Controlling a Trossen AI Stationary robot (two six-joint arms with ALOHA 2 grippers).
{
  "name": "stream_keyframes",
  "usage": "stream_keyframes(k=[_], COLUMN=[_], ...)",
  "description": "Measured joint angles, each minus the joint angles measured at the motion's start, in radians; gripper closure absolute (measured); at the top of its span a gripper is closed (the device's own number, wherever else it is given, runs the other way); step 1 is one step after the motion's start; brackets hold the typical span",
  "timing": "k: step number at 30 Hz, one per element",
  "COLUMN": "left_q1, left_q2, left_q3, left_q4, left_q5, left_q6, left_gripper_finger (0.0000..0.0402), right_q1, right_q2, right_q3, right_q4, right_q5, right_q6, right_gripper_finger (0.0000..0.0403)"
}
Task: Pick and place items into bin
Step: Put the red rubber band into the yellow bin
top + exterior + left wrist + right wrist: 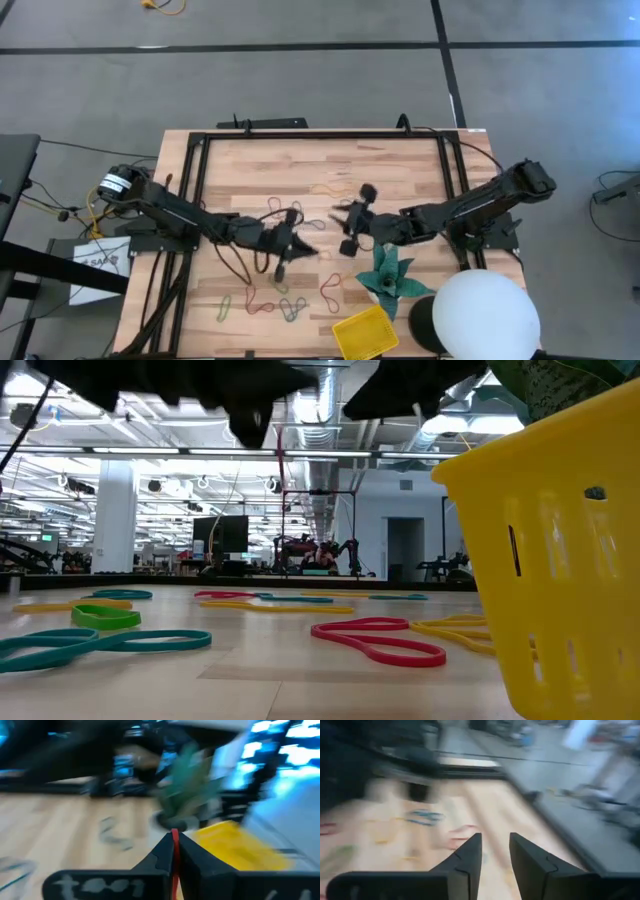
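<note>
Left gripper (175, 851) fingers pinching a red loop (175, 837) | I'm seeing right gripper (495, 851) gaping, empty | wooden table (320, 165), grey floor | one yellow bin (365, 332) at 6 o'clock

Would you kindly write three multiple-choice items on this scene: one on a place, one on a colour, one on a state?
1. Where is the yellow bin?
A. beside the white sphere, at the table's near edge
B. at the far edge
C. on the floor

2. What colour is the loop pinched by the left gripper?
A. blue
B. red
C. green

3. How is the right gripper?
A. shut on a loop
B. open and empty
C. shut on the star

Answers: 1 A, the high view shows them side by side; 2 B, red strip between the fingers; 3 B, gap between its fingers.
</note>
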Motion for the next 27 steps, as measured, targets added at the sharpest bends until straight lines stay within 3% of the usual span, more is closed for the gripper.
stream_keyframes(k=[6, 8, 13, 16, 20, 27], left_q1=[-0.096, -0.121, -0.152, -0.143, -0.141, -0.169], left_q2=[-0.031, -0.010, 0.134, 0.243, 0.399, 0.606], left_q3=[0.123, 0.189, 0.338, 0.428, 0.552, 0.734], left_q4=[-0.016, -0.075, -0.179, -0.178, -0.180, -0.185], left_q5=[0.130, 0.122, -0.018, 0.049, 0.122, 0.211], left_q6=[0.025, 0.062, 0.111, 0.097, 0.047, -0.006], left_gripper_finger=[0.0401, 0.0401, 0.0401, 0.0401, 0.0401, 0.0401], right_q1=[-0.033, -0.062, -0.138, -0.159, -0.144, -0.086], right_q2=[-0.100, -0.123, -0.155, -0.156, -0.156, -0.156], right_q3=[0.000, 0.000, 0.000, -0.001, -0.001, -0.001], right_q4=[-0.200, -0.313, -0.687, -0.826, -0.879, -0.874], right_q5=[0.182, 0.190, 0.185, 0.147, 0.093, 0.094], right_q6=[0.082, 0.173, 0.491, 0.660, 0.713, 0.717], right_gripper_finger=[0.0308, 0.0308, 0.0308, 0.0308, 0.0308, 0.0308])
